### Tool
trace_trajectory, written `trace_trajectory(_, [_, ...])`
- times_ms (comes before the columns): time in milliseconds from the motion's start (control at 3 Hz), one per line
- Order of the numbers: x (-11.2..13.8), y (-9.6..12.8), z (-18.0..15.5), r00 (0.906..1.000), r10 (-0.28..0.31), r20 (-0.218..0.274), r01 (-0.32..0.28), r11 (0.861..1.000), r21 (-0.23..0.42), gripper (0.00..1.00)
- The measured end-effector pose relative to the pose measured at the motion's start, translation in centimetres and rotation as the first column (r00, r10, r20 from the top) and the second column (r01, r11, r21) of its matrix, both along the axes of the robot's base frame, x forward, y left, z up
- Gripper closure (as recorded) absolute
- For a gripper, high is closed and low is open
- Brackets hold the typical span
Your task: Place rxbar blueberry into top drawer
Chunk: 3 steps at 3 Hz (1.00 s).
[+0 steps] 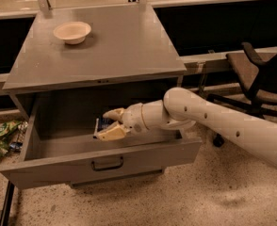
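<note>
The gripper [103, 125] is down inside the open top drawer [82, 167], toward the middle of its well and closer to the front panel than to the back. Its two pale fingers [111, 133] are pinched on the rxbar blueberry [101, 124], one above it and one below. The dark wrapper pokes out from between them toward the drawer's left wall. From where I stand the bar looks to be held just over the drawer floor, though I can't tell whether it touches it.

The bar looks light and thin, firm enough inside, with a slick, crinkly wrapper that could slide under a loose pinch. I'd hold it across the flat faces near the middle, as the fingers seem to do here, not by the crimped ends. It isn't fragile, so a short drop onto the metal floor should do no harm.

The white arm [214, 121] reaches into the drawer from its right side, crossing over the right wall. The small dark handle [107, 164] sits centred on the drawer front, below the gripper. Above the drawer, on the grey cabinet top [124, 46], a cream bowl [72, 32] rests toward the back left corner, well apart from the work. An office chair [258, 76] stands off to the drawer's right, and some green litter [4, 134] lies on the floor to its left.
</note>
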<state>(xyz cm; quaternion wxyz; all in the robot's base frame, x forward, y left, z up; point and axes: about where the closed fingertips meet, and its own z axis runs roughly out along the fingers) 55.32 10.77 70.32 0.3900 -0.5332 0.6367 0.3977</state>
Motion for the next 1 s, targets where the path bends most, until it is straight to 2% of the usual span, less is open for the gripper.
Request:
trace_trajectory(333, [1.4,-1.0,-3.1,0.9953,-0.094,-0.023,0.091,0.991,-0.098,0.74])
trace_trajectory(667, [2.3,-1.9,-3.4,0.9855,-0.168,-0.02,0.163,0.973,-0.166,0.51])
trace_trajectory(1000, [3.2,-2.3,-3.1,0.9757,-0.219,0.0,0.214,0.955,-0.206,0.28])
